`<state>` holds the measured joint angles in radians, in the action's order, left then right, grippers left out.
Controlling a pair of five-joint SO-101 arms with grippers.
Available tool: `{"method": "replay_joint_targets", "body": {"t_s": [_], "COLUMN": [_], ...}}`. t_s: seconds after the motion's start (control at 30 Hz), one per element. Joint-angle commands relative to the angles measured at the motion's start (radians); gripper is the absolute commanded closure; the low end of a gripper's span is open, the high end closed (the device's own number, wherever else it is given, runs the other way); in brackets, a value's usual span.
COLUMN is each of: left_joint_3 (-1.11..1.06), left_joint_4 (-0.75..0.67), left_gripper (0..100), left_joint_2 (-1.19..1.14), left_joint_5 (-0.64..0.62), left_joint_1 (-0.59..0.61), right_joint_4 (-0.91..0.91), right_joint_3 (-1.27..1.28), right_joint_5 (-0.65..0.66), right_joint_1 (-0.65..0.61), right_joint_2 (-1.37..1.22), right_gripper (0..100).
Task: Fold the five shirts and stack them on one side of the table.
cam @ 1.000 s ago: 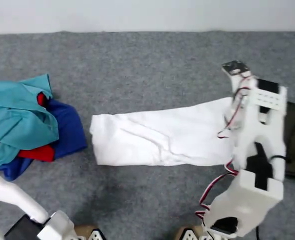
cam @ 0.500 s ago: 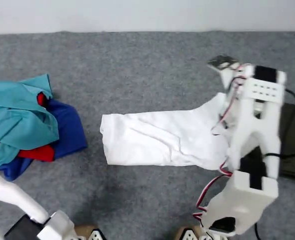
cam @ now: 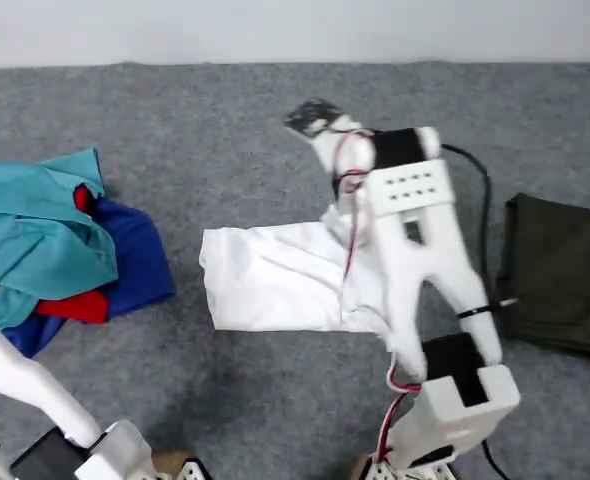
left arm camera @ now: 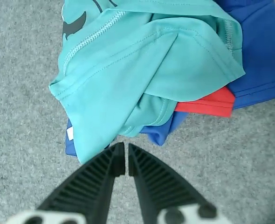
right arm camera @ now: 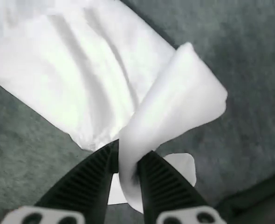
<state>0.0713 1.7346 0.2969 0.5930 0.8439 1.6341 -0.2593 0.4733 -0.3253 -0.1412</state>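
Observation:
A white shirt (cam: 275, 280) lies in the middle of the grey table, folded lengthwise. My right gripper (right arm camera: 127, 161) is shut on one end of the white shirt (right arm camera: 170, 112), lifting it back over the rest; in the high view that arm (cam: 405, 220) hangs above the shirt's right part. A heap of teal (cam: 35, 235), red (cam: 75, 305) and blue (cam: 135, 260) shirts sits at the left. My left gripper (left arm camera: 121, 158) is shut and empty just off the edge of the teal shirt (left arm camera: 147, 70). A dark green folded shirt (cam: 560, 275) lies at the right.
Grey carpet-like cloth (cam: 225, 130) covers the table, with bare room behind and in front of the white shirt. A pale wall (cam: 295, 30) bounds the far edge. The left arm's white link (cam: 20, 385) crosses the front left corner.
My right gripper has carried the white shirt's right end up and leftward over the shirt, uncovering the dark green shirt. The shirt's left edge slid slightly right. The left arm stayed put.

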Motion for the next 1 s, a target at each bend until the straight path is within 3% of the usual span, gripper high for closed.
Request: {"method": "replay_joint_targets", "body": {"t_s": [0.0,0.27,0.8,0.97], "left_joint_3": [0.002,0.002,-0.002,-0.067], "left_joint_4": [0.017,0.017,0.017,0.015], "left_gripper": [98,98,98,98], "left_joint_2": [0.037,0.037,0.037,0.037], "left_joint_5": [0.003,0.003,0.002,0.002], "left_joint_1": [-0.002,-0.002,-0.002,-0.002], "right_joint_4": [-0.076,-0.225,-0.312,-0.249], "right_joint_3": [-0.057,-0.058,-0.089,-0.221], "right_joint_5": [-0.051,-0.072,-0.091,-0.091], "right_joint_1": [-0.065,-0.173,-0.318,-0.374], "right_joint_2": [-0.013,-0.162,-0.232,-0.321], "right_gripper": [98.8,98.8,98.3,83.3]}}
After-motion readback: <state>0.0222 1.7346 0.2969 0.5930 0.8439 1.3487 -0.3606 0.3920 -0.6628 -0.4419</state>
